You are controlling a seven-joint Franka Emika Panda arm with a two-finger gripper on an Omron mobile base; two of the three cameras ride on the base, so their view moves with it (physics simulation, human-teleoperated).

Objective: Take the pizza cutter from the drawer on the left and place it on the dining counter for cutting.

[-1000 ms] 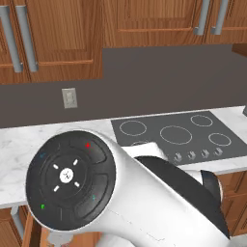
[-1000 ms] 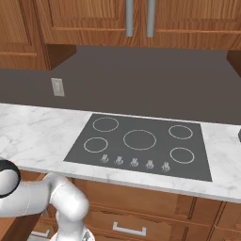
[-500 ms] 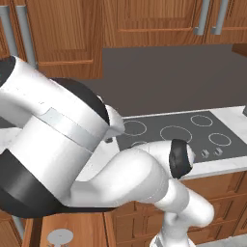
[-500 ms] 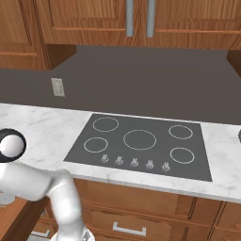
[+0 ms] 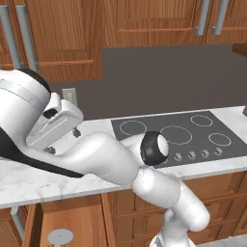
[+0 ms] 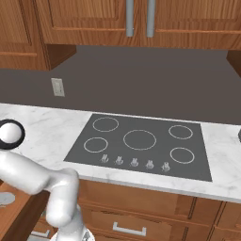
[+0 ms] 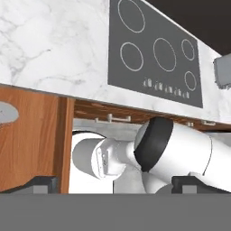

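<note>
Risk lies in the reach: the gripper [image 7: 115, 182], fingers spread wide and empty, hangs higher than the open drawer [image 5: 82, 226] left of the cooktop [image 6: 141, 143], where the pizza cutter [image 5: 60, 237] lies, and could knock the drawer's wooden wall.

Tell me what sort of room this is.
A kitchen: a black cooktop set in a marble counter, wood wall cabinets above, and an open wood drawer below.

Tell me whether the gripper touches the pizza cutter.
Apart. The hand view shows both fingertips spread wide and bare, with the pizza cutter lying in the drawer well beyond them.
</note>
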